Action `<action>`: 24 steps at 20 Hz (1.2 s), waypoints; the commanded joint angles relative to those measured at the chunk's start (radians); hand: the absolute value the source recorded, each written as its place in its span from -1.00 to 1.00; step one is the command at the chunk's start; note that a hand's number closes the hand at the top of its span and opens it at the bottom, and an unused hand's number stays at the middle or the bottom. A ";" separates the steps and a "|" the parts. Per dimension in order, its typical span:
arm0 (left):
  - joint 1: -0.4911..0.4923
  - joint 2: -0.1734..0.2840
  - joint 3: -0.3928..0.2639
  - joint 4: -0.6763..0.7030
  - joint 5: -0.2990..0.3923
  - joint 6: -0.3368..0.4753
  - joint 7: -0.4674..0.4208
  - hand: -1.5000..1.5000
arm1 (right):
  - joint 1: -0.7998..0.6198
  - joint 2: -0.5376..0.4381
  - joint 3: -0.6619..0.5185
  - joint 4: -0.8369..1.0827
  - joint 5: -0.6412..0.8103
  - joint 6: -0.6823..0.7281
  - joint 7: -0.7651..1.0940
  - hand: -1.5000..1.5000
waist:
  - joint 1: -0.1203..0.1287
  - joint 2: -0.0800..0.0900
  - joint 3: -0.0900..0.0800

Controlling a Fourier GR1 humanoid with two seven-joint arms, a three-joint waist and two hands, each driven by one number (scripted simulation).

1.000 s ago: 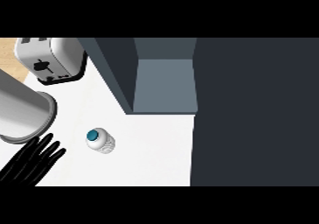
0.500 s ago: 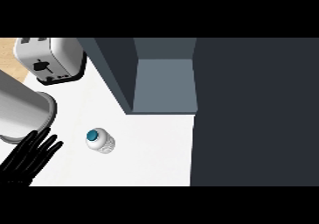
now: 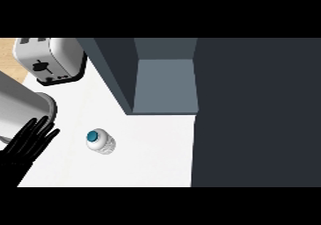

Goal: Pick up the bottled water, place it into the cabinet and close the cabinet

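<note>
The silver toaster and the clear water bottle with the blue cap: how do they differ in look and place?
The silver toaster is boxy, with a black lever; the clear water bottle with the blue cap looks round and small from above. The toaster sits at the counter's far left corner; the bottle stands nearer, beside the black left hand. Both rest on the white counter.

The left robot hand (image 3: 27, 145), fingers straight, has climbed from lower down toward the toaster (image 3: 51, 59); its fingertips now sit level with the bottled water (image 3: 99, 141), just beside it, not touching.
</note>
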 commanded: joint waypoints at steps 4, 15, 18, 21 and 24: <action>-0.070 -0.040 -0.007 0.113 -0.196 -0.003 -0.099 -1.00 | 0.041 0.013 0.056 0.002 0.057 -0.009 -0.052 -1.00 | -0.001 0.000 0.000; -0.269 0.026 0.029 0.599 -0.373 -0.062 -0.327 -1.00 | 0.063 -0.003 0.050 0.055 0.058 0.060 -0.123 -1.00 | -0.005 0.001 0.000; -0.340 -0.019 -0.001 0.725 -0.443 -0.016 -0.404 -1.00 | 0.075 0.005 0.044 0.066 0.050 0.061 -0.153 -1.00 | -0.007 0.001 0.000; -0.381 0.006 0.014 0.926 -0.508 -0.019 -0.539 -1.00 | 0.107 -0.018 0.031 0.015 0.012 0.071 -0.113 -1.00 | -0.017 0.004 -0.002; -0.442 0.021 0.013 1.003 -0.484 -0.058 -0.521 -1.00 | 0.140 -0.023 0.033 -0.027 0.009 0.067 -0.100 -1.00 | -0.013 0.002 -0.001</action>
